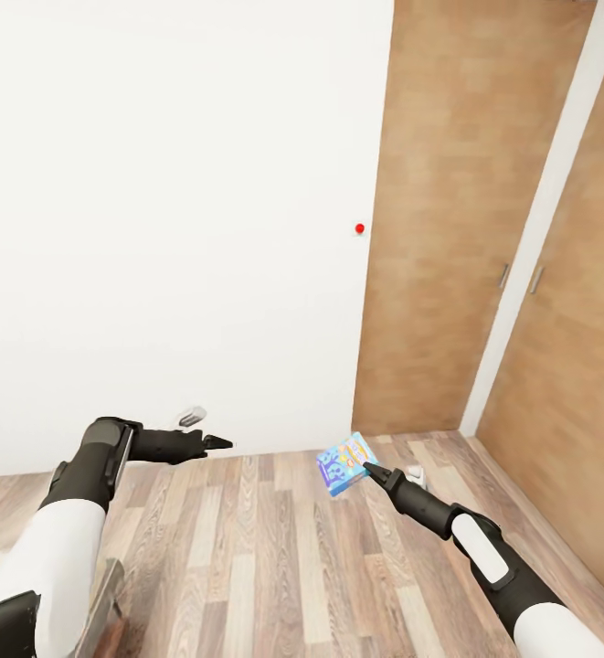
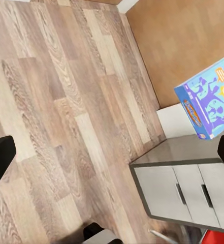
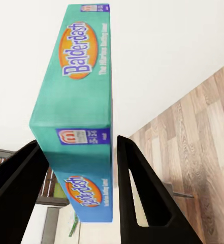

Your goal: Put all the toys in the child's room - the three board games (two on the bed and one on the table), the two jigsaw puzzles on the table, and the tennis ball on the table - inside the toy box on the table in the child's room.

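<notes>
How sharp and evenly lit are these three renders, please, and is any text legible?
Head view: flat, even light, white wall nearly featureless, board game small and its print unreadable. Left wrist view: floor planks crisp, left gripper's fingertips dark and soft-edged. Right wrist view: the box's "Balderdash" is legible, the right gripper's fingers near-black silhouettes.

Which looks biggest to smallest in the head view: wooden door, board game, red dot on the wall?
1. wooden door, by far the largest in that view.
2. board game, small, held in the right gripper above the floor; it is nearer the camera than the door.
3. red dot, the smallest, a speck on the white wall.
</notes>
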Available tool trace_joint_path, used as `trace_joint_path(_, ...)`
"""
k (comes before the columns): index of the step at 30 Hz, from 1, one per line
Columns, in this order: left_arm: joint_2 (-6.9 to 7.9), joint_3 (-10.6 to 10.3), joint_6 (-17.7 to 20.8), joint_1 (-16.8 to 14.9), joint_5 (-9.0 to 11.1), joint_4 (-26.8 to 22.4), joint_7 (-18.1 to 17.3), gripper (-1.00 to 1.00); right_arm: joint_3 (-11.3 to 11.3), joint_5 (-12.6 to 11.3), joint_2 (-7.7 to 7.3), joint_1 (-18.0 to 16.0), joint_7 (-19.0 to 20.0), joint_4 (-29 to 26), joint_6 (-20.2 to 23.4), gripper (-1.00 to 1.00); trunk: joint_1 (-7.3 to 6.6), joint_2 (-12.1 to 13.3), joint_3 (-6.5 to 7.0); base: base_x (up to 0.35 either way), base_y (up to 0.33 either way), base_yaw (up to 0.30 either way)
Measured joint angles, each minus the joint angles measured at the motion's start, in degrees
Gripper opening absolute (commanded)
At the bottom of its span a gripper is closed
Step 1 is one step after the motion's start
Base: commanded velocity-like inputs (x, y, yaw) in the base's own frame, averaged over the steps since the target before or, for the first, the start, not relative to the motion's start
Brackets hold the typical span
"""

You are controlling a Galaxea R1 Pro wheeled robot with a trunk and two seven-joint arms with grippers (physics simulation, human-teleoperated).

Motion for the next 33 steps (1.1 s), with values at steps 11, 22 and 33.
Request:
trace_joint_path(11, -0.58, 0.0, 0.0, 0.1, -0.1, 0.0, 0.1, 1.0, 0.0, 0.0, -0.04, 0.0, 0.0, 0.0, -0.2, -1.0, 0.0, 0.0, 0.0, 0.0, 0.0, -0.221)
trace_joint_path(22, -0.68, 0.0, -0.1, 0.1, -0.1, 0.0, 0.1, 1.0, 0.0, -0.2, -1.27, -0.1, 0.1, 0.0, -0.2, -1.0, 0.0, 0.0, 0.0, 0.0, 0.0, -0.212)
trace_joint_path(33, -0.65, 0.0, -0.5, 0.1, 0.0, 0.0, 0.0, 1.0, 0.0, -0.1, -1.33, -0.1, 1.0, 0.0, -0.2, -1.0, 0.01, 0.0, 0.0, -0.011, 0.0, -0.205)
